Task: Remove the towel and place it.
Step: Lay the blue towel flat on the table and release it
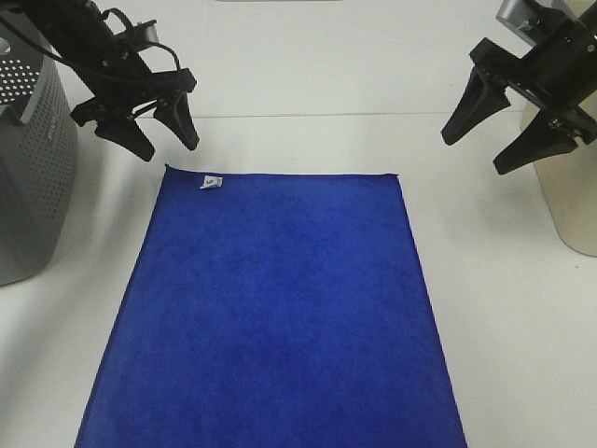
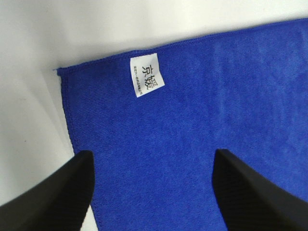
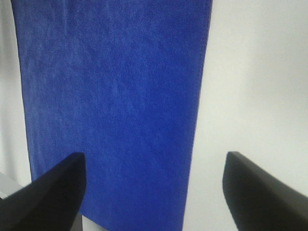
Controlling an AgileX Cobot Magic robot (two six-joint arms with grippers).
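Observation:
The towel point(image 1: 275, 313) is a large royal-blue cloth lying flat on the white table, running from mid-table to the near edge of the view. Its small white tag point(image 1: 211, 183) sits at the far left corner and shows printed characters in the left wrist view point(image 2: 147, 74). My left gripper point(image 1: 160, 135) hangs open above that far left corner, holding nothing, with towel point(image 2: 192, 134) below its fingers point(image 2: 53, 197). My right gripper point(image 1: 478, 154) hangs open above the table to the right of the far right corner, empty. The right wrist view shows the towel point(image 3: 110, 106) lengthwise.
A grey perforated basket point(image 1: 33, 159) stands at the left edge beside the towel. A beige cylindrical container point(image 1: 574, 187) stands at the right edge, behind my right gripper. White table point(image 1: 504, 308) lies bare right of the towel.

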